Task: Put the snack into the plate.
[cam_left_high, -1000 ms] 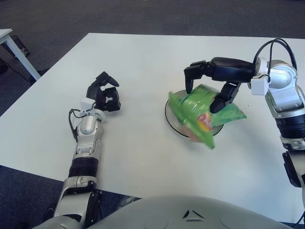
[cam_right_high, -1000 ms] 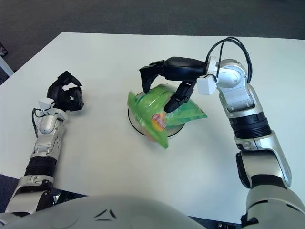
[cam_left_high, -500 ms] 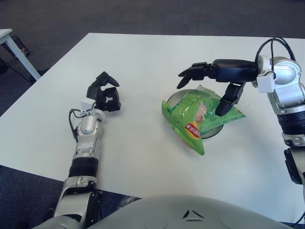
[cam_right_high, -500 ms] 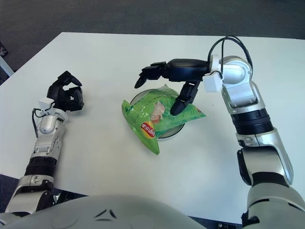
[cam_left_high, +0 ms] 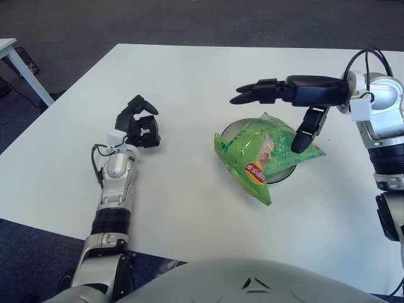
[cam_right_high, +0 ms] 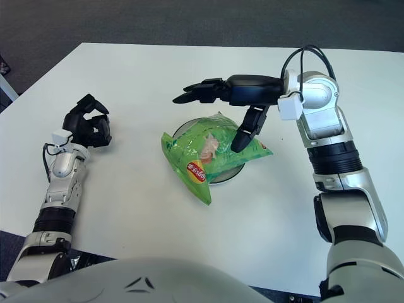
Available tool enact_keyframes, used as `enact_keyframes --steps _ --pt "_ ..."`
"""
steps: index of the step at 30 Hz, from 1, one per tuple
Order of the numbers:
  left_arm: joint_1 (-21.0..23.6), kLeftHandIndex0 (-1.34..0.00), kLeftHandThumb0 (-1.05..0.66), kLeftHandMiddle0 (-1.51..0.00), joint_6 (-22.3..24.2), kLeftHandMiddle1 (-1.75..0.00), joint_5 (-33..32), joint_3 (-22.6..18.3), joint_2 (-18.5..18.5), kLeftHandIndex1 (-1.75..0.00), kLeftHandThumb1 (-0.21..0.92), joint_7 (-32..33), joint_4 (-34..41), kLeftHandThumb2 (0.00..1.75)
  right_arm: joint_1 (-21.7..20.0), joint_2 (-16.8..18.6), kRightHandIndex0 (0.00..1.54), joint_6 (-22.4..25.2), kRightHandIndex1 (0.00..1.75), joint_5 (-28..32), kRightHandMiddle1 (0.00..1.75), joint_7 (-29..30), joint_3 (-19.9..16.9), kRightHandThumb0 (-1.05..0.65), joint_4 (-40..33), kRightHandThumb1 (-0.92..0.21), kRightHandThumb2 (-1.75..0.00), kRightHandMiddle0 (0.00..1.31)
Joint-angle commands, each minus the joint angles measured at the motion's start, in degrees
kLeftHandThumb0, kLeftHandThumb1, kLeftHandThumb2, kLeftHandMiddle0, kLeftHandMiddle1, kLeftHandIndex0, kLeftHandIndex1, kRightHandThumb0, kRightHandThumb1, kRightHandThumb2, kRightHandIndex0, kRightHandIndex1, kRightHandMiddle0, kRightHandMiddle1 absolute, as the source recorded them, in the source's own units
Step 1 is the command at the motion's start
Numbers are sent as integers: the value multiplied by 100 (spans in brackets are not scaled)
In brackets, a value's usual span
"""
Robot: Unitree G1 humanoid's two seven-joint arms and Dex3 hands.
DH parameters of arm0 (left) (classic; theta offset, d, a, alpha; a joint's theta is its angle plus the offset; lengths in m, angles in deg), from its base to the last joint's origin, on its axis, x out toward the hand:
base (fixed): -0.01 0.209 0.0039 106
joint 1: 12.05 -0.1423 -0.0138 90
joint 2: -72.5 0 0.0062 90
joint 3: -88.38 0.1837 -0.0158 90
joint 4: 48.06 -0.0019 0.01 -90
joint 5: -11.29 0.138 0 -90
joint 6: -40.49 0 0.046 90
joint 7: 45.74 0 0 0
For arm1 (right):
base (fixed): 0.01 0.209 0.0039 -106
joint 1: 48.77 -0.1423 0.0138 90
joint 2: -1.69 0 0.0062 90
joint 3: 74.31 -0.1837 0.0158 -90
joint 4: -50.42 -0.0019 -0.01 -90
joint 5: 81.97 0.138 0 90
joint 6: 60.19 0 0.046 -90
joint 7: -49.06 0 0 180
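Left eye view: green snack bag [cam_left_high: 262, 156] lying across the plate [cam_left_high: 229, 129], which sits on the white worktop [cam_left_high: 189, 95] toward its right edge and about midway between its far and near edges. The bag covers most of the plate; only the plate's far-left rim and a short arc at its near right show. The bag's near corner, bearing a red label, overhangs the rim toward the worktop's near edge, and its right corner overhangs toward the right edge. Right hand [cam_left_high: 291, 104] is above the bag, fingers spread wide and holding nothing: two fingers [cam_left_high: 251, 96] point toward the left edge, while the thumb [cam_left_high: 305, 130] points down over the bag's right part. Whether the thumb tip touches the bag cannot be told. Left hand [cam_left_high: 140, 125] shows nearer the left edge, well apart from the plate, fingers curled and holding nothing.
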State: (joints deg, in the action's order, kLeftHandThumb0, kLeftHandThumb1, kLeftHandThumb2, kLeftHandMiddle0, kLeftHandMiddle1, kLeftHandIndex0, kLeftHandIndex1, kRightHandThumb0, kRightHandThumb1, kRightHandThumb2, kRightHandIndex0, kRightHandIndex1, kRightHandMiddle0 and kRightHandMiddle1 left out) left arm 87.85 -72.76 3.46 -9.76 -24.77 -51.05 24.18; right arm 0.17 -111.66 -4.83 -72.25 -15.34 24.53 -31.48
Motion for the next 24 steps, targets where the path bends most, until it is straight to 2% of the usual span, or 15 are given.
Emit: enact_keyframes --steps 1,24 --pt "-780 -64 -49 -131 -19 -175 20 111 -418 -175 28 0 -545 136 -204 -60 0 -79 0 89 0 -106 -51 -83 49 -59 -48 0" --pt "-723 -61 -48 -130 -7 -175 -35 102 -399 -175 32 -67 -642 131 -239 -16 0 -144 0 74 0 -150 -55 -82 148 -56 -50 0"
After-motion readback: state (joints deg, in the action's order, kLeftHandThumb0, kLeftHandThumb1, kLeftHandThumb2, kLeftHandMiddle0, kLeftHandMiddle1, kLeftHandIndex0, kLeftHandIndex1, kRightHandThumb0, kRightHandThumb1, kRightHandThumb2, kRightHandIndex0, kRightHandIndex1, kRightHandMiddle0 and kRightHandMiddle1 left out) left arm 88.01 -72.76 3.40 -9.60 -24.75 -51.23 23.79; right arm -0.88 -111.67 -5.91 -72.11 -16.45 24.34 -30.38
